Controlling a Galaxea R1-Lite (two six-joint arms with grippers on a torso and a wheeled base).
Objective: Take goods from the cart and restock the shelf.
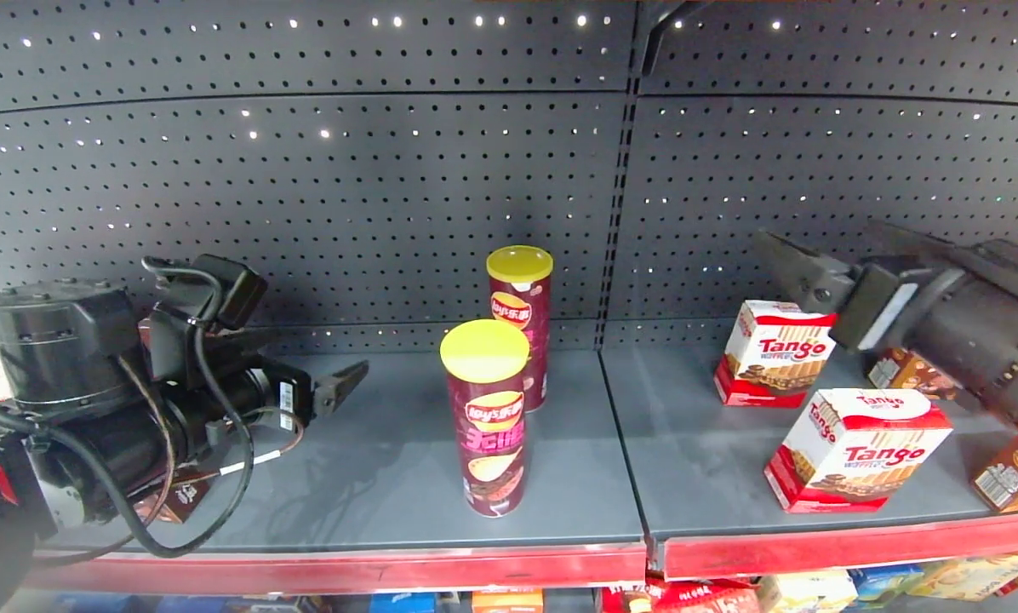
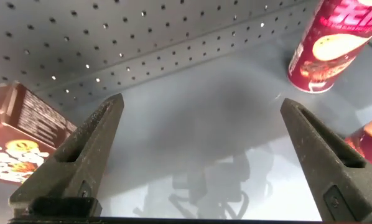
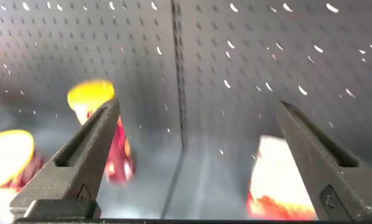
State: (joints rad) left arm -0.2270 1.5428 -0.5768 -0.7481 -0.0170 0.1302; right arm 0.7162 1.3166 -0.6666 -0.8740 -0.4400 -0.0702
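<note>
L gripper (image 2: 201, 104) spread wide, empty, low over shelf (image 1: 373, 485) at left. R gripper (image 3: 198, 106) wide too, empty, above wafer boxes (image 1: 858, 451). Two chip cans (image 1: 485, 417) upright mid-shelf, one behind other. Judgement: next pick at cart; pull arms straight back, clear of cans.
</note>
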